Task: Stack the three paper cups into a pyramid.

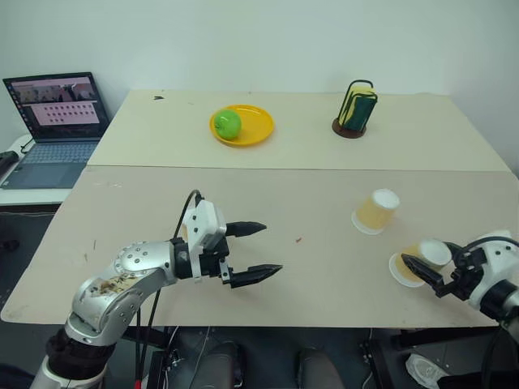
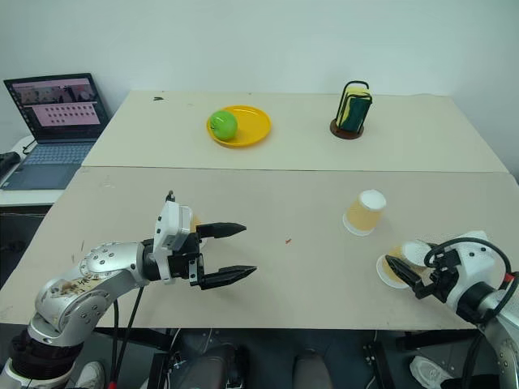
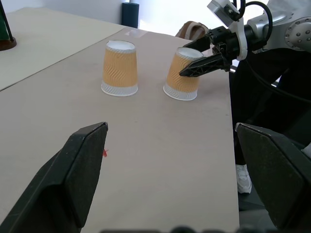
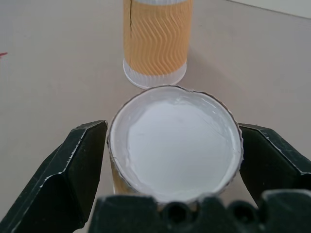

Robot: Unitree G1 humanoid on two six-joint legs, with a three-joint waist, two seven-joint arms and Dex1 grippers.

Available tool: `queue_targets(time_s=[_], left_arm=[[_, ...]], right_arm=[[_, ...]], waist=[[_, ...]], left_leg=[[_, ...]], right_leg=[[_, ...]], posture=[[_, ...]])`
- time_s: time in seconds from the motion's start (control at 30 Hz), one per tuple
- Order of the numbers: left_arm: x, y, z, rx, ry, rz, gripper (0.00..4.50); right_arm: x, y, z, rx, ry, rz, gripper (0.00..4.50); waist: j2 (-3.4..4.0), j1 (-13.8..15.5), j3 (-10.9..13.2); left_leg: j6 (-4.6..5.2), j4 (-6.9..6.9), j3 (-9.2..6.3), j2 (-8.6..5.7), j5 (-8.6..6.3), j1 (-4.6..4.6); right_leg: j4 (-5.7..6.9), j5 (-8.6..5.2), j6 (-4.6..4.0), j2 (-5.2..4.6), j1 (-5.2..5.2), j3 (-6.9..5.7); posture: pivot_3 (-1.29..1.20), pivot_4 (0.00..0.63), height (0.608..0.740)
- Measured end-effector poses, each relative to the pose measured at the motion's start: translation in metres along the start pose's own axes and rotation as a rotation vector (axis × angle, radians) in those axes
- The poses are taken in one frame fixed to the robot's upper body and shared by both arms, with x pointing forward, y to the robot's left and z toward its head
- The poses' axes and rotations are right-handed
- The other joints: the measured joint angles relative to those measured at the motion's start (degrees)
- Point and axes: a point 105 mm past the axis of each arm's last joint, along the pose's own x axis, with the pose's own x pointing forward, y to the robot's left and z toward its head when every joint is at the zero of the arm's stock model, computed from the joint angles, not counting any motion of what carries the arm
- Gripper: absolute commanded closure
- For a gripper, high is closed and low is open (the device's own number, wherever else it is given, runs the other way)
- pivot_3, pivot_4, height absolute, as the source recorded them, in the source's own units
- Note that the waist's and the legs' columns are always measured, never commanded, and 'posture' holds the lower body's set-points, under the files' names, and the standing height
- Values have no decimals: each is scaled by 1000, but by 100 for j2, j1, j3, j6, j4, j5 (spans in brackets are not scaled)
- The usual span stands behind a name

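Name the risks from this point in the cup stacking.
The right tool is open around a cup close to the table edge; a skewed closing could knock it off or crush its thin wall. The second cup stands close behind, so a forward push could topple it. The left tool hovers open over bare table, far from both cups.

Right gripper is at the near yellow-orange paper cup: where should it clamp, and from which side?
Clamp the near paper cup across its ribbed wall just below the white base. It stands upside down, narrow end up, and the open right gripper already straddles it from the robot's side.
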Motion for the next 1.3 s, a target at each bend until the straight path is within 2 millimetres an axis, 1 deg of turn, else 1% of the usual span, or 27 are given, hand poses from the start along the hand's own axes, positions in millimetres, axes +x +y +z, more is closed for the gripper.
queue_targets(time_s=[0.5,0.53,0.57,0.67,0.7,0.97,1.07,1.17,1.23,1.3], left_arm=[[0,0,0,0,0,3,0],[0,0,0,0,0,3,0],[0,0,0,0,0,3,0],[0,0,0,0,0,4,0],[0,0,0,0,0,4,0],[0,1,0,-1,1,12,0],[0,2,0,-1,2,14,0],[-1,2,0,0,6,19,0],[-2,3,0,2,10,28,0],[-6,4,-1,0,20,40,0]], right_arm=[[1,1,3,2,-6,4,8],[1,2,3,7,-9,8,525],[1,2,3,11,-9,10,731],[2,2,3,16,-7,13,1701],[2,2,3,17,-7,13,1866],[3,7,5,14,-9,35,1866],[7,13,21,-5,-51,65,1866],[10,22,48,-23,-127,123,1866],[8,37,80,-84,-201,205,1866],[6,53,108,-140,-265,287,1866]], waist=[[0,0,0],[0,0,0],[0,0,0],[0,0,0],[0,0,0],[0,0,0],[0,-14,0],[0,-17,0],[0,-14,0],[-3,-14,2]], left_leg=[[1,9,0,0,-1,0],[1,9,0,0,-1,0],[1,9,0,1,-1,0],[1,10,0,0,-1,0],[1,10,0,0,-1,0],[1,12,0,1,-1,0],[1,12,0,2,-1,1],[1,13,0,4,-1,1],[1,14,-1,5,-1,0],[2,14,-3,6,-2,-1]], right_leg=[[6,0,0,1,0,0],[6,0,0,1,0,0],[6,0,0,1,1,0],[7,0,0,1,1,0],[7,0,0,1,1,0],[8,0,0,1,0,0],[10,0,0,1,0,2],[12,0,0,2,-1,2],[12,0,0,2,-2,1],[9,0,0,2,-2,-2]], posture=[[0,150,726],[0,150,726],[0,150,726],[0,150,726],[0,150,726],[0,150,726],[0,150,726],[0,150,726],[0,150,726],[0,150,726]])
